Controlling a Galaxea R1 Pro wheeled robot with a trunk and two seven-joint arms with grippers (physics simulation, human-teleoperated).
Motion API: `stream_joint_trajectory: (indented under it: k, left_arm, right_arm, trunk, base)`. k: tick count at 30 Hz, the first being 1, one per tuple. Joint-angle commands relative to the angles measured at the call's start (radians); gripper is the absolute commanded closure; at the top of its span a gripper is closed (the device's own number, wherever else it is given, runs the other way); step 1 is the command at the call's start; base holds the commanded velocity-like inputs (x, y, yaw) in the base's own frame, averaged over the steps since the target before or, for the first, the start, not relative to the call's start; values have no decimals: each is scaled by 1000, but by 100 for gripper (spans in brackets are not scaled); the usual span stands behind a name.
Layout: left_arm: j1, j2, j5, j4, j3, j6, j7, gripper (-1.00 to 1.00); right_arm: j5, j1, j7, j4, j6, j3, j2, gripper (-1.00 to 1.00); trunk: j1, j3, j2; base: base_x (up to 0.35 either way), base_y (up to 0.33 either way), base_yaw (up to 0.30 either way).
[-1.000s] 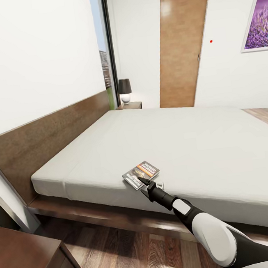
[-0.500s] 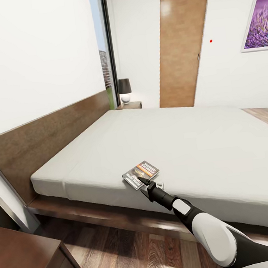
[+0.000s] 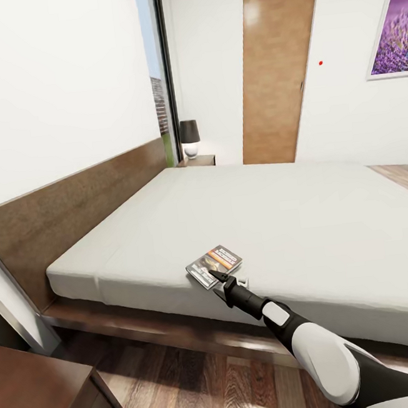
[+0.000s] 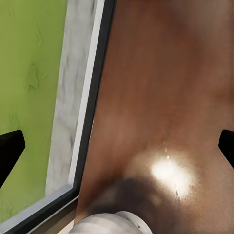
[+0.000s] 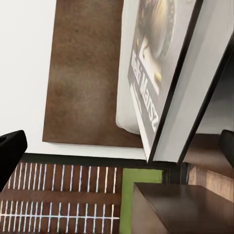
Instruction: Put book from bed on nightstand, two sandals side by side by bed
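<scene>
A home bedroom; wide bed [image 3: 281, 221], lamp [image 3: 189, 137], wooden door [image 3: 280, 73].

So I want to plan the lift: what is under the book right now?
The book lies flat on the bed, on the off-white mattress near its front edge. The right gripper is at the book's near edge. Whether a finger is beneath the cover cannot be seen.

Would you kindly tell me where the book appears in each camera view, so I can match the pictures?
Head view: book at the bed's near edge, at the right gripper tip.
Left wrist view: not in it.
Right wrist view: book fills the upper right.
Shared landmark: the brown headboard.
</scene>
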Motion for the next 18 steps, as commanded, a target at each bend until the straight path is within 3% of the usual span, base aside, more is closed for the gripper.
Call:
stream_joint_trajectory:
  k: [1,18]
  left_arm:
    - [-4,0,11,-1,-2,1,9,-100]
    - [-3,0,11,-1,-2,1,9,-100]
  right_arm:
    - [-7,-2,-43,-2,-6,-10,0,-100]
    - [-7,-6,-50,-2,-6,-9,0,-100]
  trunk:
    - [6,-1,0]
    - [6,-1,0]
  base:
    - [0,0,0]
    - [0,0,0]
